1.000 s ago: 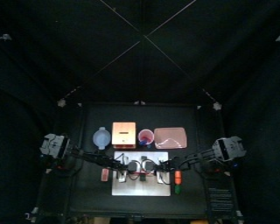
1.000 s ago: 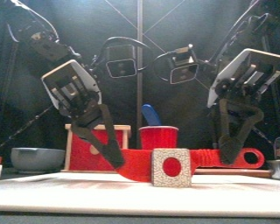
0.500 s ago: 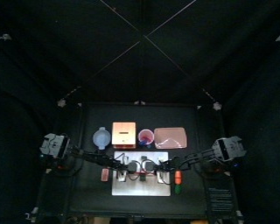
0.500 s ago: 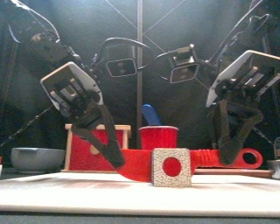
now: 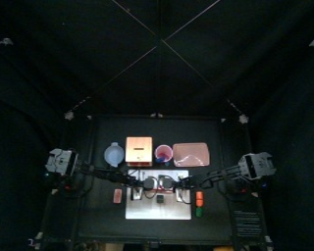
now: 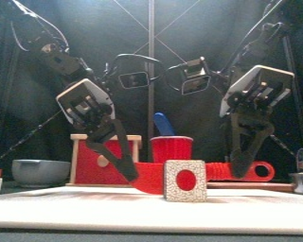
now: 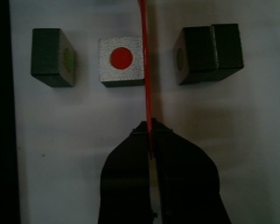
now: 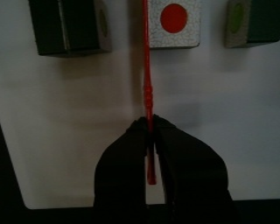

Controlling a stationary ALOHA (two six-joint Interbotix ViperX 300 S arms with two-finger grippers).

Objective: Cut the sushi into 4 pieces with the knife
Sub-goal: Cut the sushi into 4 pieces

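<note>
While the left gripper [image 7: 147,129] and right gripper [image 8: 149,124] each clamp the red toy knife [image 6: 222,171], the sushi roll's four pieces lie, two of them touching, on the white cutting board [image 5: 160,209], lower centre, on the black table [image 5: 101,221] backed by black curtains [image 5: 157,59].

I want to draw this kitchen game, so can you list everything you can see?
cutting board: one, white, front middle of the table.
sushi pieces: four, dark green, in a row on the board; one shows a white face with a red dot.
red knife: one, held over the board.
cup: one, red, behind the board.
blue knife: one, standing in the cup.
wooden box: one, pale with a red front, left of the cup.
bowl: one, blue-grey, left of the box.
tray: one, pink, right of the cup.
red toy: one, left of the board.
orange and green toy: one, right of the board.
left gripper, right gripper: black, each shut on the red knife.
</note>
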